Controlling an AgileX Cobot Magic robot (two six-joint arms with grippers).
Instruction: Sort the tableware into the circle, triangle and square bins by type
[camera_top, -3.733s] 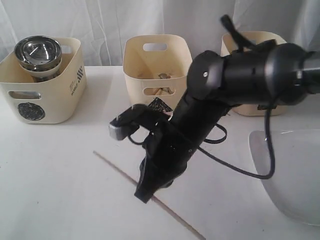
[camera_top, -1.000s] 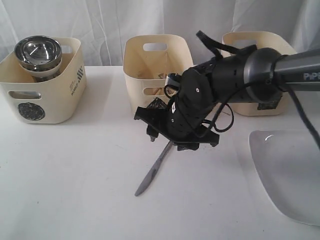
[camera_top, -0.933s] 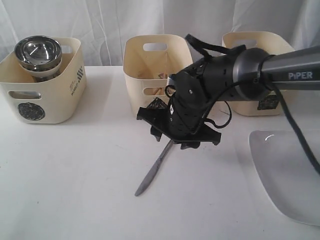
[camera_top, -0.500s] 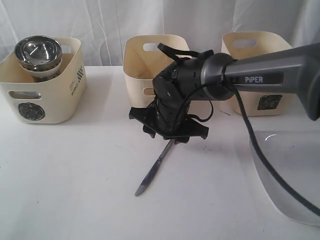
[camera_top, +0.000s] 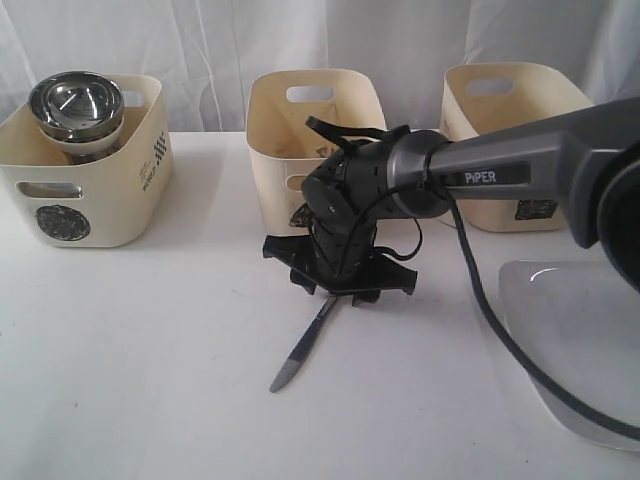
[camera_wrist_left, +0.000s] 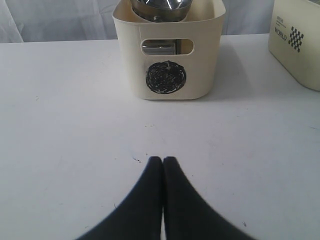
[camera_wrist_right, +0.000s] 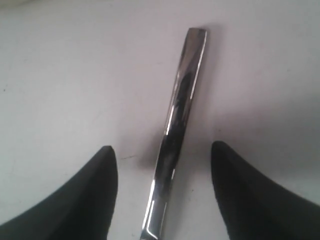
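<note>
The right wrist view shows the slim steel knife (camera_wrist_right: 176, 125) lying between the wide jaws of the downward-pointing right gripper (camera_wrist_right: 162, 150); the left gripper (camera_wrist_left: 163, 161) has its jaws pressed together

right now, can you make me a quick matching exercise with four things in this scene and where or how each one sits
Things:
1. steel knife
2. nested steel bowls
3. left end effector
4. right end effector

States:
A. shut, over bare table
B. in the circle-marked bin
C. open, straddling the knife's handle
D. lying flat before the middle bin

Pairs: 1-D, 2-B, 3-A, 4-C
</note>
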